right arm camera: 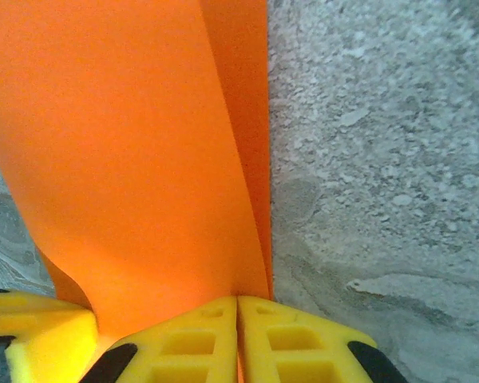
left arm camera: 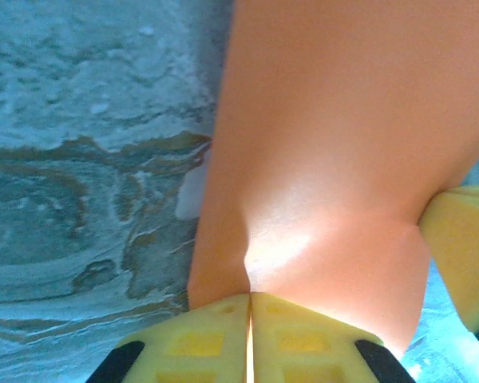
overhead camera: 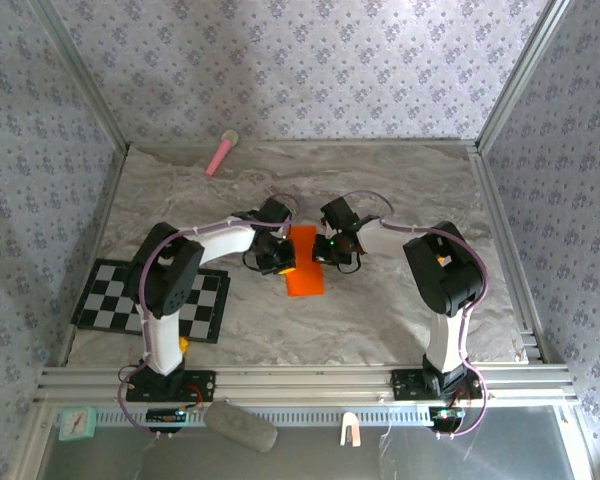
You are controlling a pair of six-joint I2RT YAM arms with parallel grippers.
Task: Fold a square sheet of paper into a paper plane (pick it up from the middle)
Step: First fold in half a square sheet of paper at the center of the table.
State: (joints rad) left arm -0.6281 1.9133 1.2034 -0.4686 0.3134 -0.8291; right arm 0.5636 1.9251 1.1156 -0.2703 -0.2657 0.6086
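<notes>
Left claw [left arm camera: 250,313] and right claw [right arm camera: 238,313] each pinch the paper [overhead camera: 305,272], which looks thin, floppy, crease-prone: best held by its edges.

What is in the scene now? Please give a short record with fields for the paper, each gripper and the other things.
paper: orange, mid-table, folded over; two layers show in the right wrist view
left gripper: shut on the paper, at its left side
right gripper: shut on the paper, at its right side
plane shape: not yet formed
stick: pink, at the far edge of the table
mat: checkered, near left, partly under the left arm
</notes>
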